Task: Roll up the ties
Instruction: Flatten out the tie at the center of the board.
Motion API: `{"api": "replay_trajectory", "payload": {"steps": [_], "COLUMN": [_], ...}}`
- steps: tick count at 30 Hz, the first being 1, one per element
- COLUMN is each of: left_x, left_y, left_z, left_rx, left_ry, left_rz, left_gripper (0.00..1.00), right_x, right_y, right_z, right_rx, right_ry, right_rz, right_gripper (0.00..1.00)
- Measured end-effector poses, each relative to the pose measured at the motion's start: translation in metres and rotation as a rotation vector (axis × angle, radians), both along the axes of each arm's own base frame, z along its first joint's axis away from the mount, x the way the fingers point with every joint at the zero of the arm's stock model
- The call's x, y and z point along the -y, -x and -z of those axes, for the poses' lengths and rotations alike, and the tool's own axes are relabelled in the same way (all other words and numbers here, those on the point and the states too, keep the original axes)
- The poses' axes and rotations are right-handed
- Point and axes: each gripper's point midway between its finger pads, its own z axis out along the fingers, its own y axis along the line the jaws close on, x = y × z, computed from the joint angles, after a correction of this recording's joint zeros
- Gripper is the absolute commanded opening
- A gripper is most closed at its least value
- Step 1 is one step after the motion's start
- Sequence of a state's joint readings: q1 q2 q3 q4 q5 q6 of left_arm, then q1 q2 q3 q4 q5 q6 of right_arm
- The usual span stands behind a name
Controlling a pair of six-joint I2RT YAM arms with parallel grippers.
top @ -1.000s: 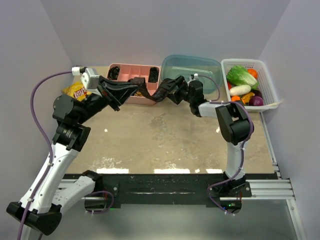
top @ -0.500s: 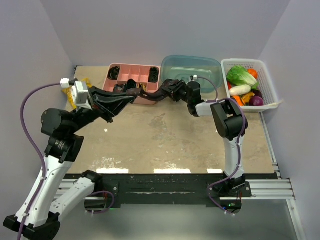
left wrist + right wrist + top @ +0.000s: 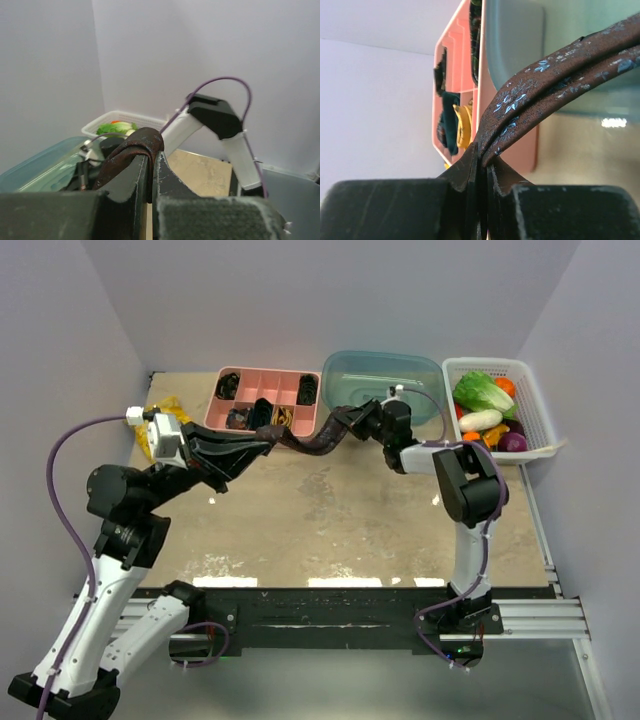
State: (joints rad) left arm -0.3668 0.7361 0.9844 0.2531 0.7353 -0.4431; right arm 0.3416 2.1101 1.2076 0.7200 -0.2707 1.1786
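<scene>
Top external view: the tie [image 3: 312,443] is seen strung in a sagging line between the two arms, at about 12 o'clock from the middle of the table [image 3: 330,530], across the front edge of the pink tray [image 3: 275,383]. Its 9 o'clock end is held by the left gripper [image 3: 270,444] and its 3 o'clock end by the right gripper [image 3: 343,424]. The tray, with dark coils [image 3: 228,386] in several compartments, is placed at 11 o'clock. A teal tub [image 3: 385,365] is set at 12 to 1 o'clock and a white basket [image 3: 535,400] of vegetables at 2 o'clock. How the fingers are set cannot be read from this height.

That is supplied by the wrist views. In the left wrist view the left gripper [image 3: 151,165] is shown with its fingers pressed together on a fold of the tie [image 3: 142,142], which bulges above the tips. The tub [image 3: 35,167] and the basket [image 3: 125,117] are seen beyond. In the right wrist view the right gripper [image 3: 480,160] is shown pinching a doubled strand of the tie [image 3: 545,80]. The tie's pale, speckled pattern is made out only here, with the tray [image 3: 457,55] and the tub [image 3: 520,30] behind.

Compared with one second ago, the left wrist is found drawn toward 6 o'clock. The tie, then bunched over the tray's front edge, still sags across it in a span about as long.
</scene>
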Motion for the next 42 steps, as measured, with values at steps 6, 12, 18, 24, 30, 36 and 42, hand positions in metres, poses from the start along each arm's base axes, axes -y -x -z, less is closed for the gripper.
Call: {"api": "replay_trajectory", "payload": {"steps": [6, 12, 18, 24, 30, 36, 42], "left_x": [-0.005, -0.002, -0.011, -0.020, -0.022, -0.026, -0.036], "left_y": [-0.034, -0.074, -0.116, -0.128, -0.116, -0.107, -0.112], "left_z": [0.025, 0.068, 0.136, 0.187, 0.188, 0.189, 0.214], "left_rx": [-0.070, -0.178, -0.331, -0.454, -0.437, -0.445, -0.563], "left_ry": [-0.003, -0.027, -0.064, -0.100, -0.120, -0.161, -0.224], "left_rz": [-0.127, -0.191, -0.228, -0.232, -0.224, -0.242, -0.316], "left_gripper": [0.00, 0.00, 0.00, 0.00, 0.00, 0.00, 0.00], "right_x": [0.038, 0.082, 0.120, 0.143, 0.145, 0.138, 0.123], "right_y": [0.037, 0.075, 0.123, 0.162, 0.178, 0.194, 0.212], "right_z": [-0.051, -0.073, 0.027, 0.081, 0.062, 0.049, 0.049], "right_rx": [0.110, 0.177, -0.048, -0.229, -0.198, -0.183, -0.175], "right_ry": [0.151, 0.260, 0.412, 0.517, 0.505, 0.497, 0.551], "right_rz": [0.067, 0.188, 0.239, 0.245, 0.226, 0.150, 0.010], "right_gripper": [0.06, 0.06, 0.18, 0.55, 0.76, 0.85, 0.88]}}
